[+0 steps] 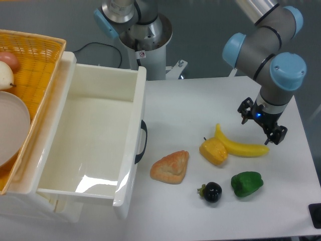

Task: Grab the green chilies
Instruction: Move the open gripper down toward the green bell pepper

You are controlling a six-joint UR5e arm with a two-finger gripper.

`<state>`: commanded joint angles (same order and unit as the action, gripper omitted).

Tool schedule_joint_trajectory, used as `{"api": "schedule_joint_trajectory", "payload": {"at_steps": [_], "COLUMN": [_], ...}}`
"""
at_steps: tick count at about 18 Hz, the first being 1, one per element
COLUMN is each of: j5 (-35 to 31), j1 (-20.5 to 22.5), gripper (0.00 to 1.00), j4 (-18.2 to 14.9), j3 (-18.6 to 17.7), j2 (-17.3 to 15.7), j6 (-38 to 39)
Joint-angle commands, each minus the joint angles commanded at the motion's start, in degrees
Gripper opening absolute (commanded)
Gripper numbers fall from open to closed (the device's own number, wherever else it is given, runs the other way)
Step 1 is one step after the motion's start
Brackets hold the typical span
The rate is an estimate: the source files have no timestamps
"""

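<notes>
One clean descent will do: the spread, empty end effector (262, 126) near the tabletop's right edge should travel toward the front edge, centre over the green chilies (247, 183), avoiding the banana (239, 145).

We take this for a robotics lab: an industrial arm (266, 45) is mounted at a bare white table (200, 105), and a second robot base (135, 25) stands behind. Just below the open jaws lie plastic toy foods (220, 150), with a white bin (95, 145) far off to their side.
</notes>
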<state>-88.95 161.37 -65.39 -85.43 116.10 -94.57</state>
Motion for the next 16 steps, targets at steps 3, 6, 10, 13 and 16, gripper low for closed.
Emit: {"api": "schedule_joint_trajectory", "payload": {"at_steps": [3, 6, 10, 13, 16], "j5": [0.26, 6.47, 14.50, 14.68, 16.25], "j1": [0.00, 0.35, 2.72, 2.90, 3.08], "gripper": [1.00, 1.00, 1.00, 1.00, 1.00], "j4": [0.09, 2.45, 4.04, 4.05, 4.13], "j3": [0.00, -1.14, -2.55, -1.94, -1.76], "j2": [0.00, 0.96, 1.40, 2.46, 4.39], "j6": [0.44, 1.40, 4.22, 4.57, 4.57]}}
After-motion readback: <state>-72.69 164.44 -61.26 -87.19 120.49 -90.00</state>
